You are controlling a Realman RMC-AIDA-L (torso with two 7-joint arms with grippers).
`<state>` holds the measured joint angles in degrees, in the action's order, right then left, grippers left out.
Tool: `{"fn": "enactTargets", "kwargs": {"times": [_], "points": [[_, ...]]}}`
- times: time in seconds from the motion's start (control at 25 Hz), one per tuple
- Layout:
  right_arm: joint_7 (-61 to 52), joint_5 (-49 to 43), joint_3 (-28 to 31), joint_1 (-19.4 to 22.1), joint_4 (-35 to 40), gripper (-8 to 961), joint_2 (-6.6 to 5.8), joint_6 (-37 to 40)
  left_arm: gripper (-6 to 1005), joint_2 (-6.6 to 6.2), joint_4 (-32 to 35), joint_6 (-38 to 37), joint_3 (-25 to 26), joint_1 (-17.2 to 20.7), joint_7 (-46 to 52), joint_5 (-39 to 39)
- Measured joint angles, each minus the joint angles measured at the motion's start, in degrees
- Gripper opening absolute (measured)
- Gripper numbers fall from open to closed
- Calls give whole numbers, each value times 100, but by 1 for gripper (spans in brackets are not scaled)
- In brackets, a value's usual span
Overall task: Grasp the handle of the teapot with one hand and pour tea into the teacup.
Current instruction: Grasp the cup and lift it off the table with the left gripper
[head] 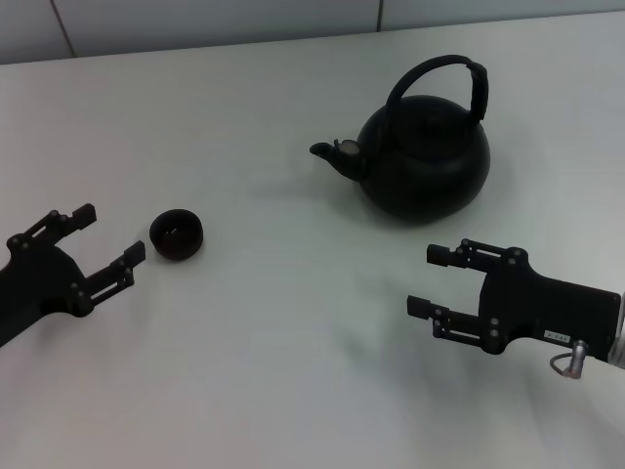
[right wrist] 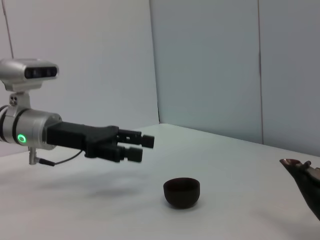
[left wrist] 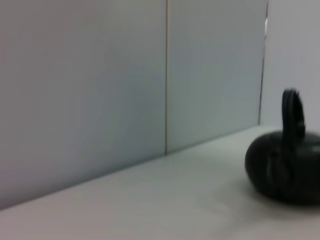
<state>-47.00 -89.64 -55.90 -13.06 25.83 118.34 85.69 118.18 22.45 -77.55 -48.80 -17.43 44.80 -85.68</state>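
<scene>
The large matte-black teapot stands upright on the white table at the back right, spout pointing left toward the teacup. Its arched black handle loops over the lid. It also shows in the left wrist view, and its spout tip shows in the right wrist view. The small black teacup sits at the left; it also shows in the right wrist view. My left gripper is open and empty just left of the teacup. My right gripper is open and empty, in front of the teapot and apart from it.
The white table runs back to a pale panelled wall. The left arm's gripper shows in the right wrist view, hovering above the table behind the teacup.
</scene>
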Motion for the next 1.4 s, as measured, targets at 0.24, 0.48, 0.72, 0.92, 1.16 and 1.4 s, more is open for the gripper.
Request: {"fn": "enactTargets", "kwargs": {"times": [0.24, 0.48, 0.72, 0.92, 1.16, 1.4], "points": [[-6, 0, 1, -43, -4, 682, -29, -70, 758, 20, -220, 679, -385, -147, -204, -35], [-9, 0, 0, -54, -1, 681, -30, -104, 753, 40, -260, 898, -574, -227, -256, -36], [-11, 0, 0, -56, 1, 682, -33, -106, 747, 45, -290, 908, -625, -305, -258, -6], [-12, 15, 0, -56, 3, 679, -33, -89, 742, 54, -410, 1005, -625, -490, -261, 2], [-12, 22, 0, -56, 24, 678, -31, -71, 736, 67, -617, 1322, -622, -815, -259, -2], [-12, 43, 0, -47, 53, 679, -23, -61, 730, 67, -683, 1446, -630, -946, -256, -29]]}}
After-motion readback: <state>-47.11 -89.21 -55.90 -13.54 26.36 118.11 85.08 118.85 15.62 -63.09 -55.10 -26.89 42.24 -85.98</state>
